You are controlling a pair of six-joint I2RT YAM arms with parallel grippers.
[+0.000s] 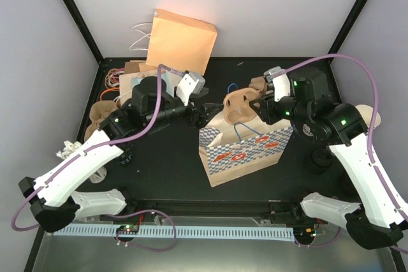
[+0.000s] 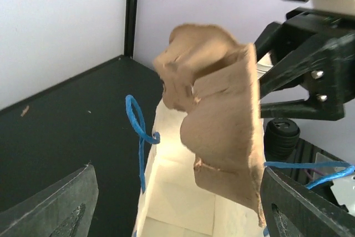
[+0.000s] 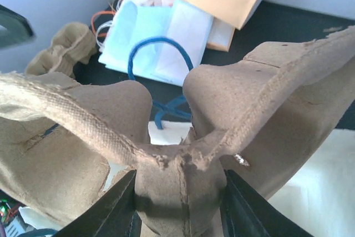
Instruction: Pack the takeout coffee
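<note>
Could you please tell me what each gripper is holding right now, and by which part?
The right gripper clamps the brown cardboard cup carrier by its central ridge, above the checked bag. The left gripper is open and holds nothing.

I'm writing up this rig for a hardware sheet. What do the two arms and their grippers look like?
The left arm and right arm match: glossy white links near the base, black housings toward the wrist with small green lights. A lilac cable trails along each. The left gripper and right gripper have black angular fingers, with a white camera block behind.
</note>
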